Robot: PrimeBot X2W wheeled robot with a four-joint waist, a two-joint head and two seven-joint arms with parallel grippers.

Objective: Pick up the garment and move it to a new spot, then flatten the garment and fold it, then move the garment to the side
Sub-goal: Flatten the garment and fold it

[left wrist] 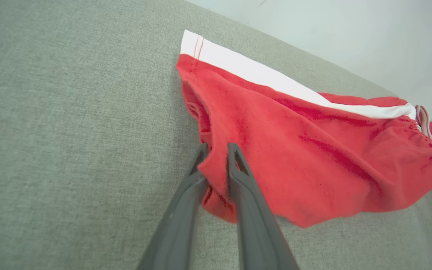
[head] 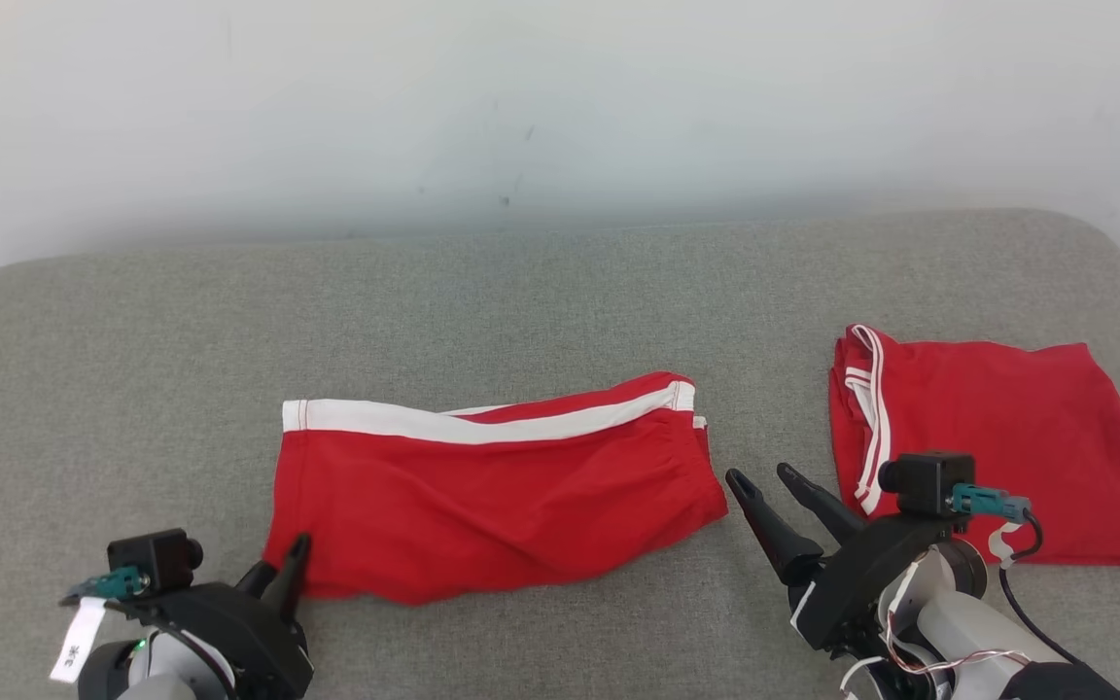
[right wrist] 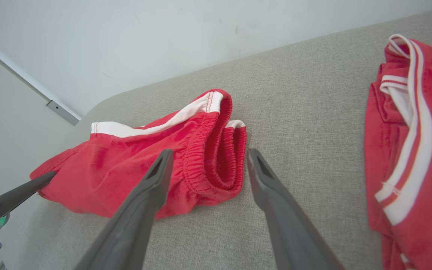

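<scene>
A pair of red shorts with a white side stripe is seen lying folded near the middle of a grey fabric-covered tabletop, toward its near edge, with the elastic waistband turned to the right. A second red garment, trimmed in white, is laid flat at the right end of the tabletop, well apart from the shorts. A pale wall is seen behind the tabletop.

The left gripper is placed at the near left corner of the shorts. In the left wrist view a fold of red cloth is seen between its narrowly parted fingers; whether the cloth is pinched or merely lying between them cannot be told.

The right gripper is held just beside the waistband end of the shorts, between the two garments. Its fingers are spread wide and nothing is held between them.
</scene>
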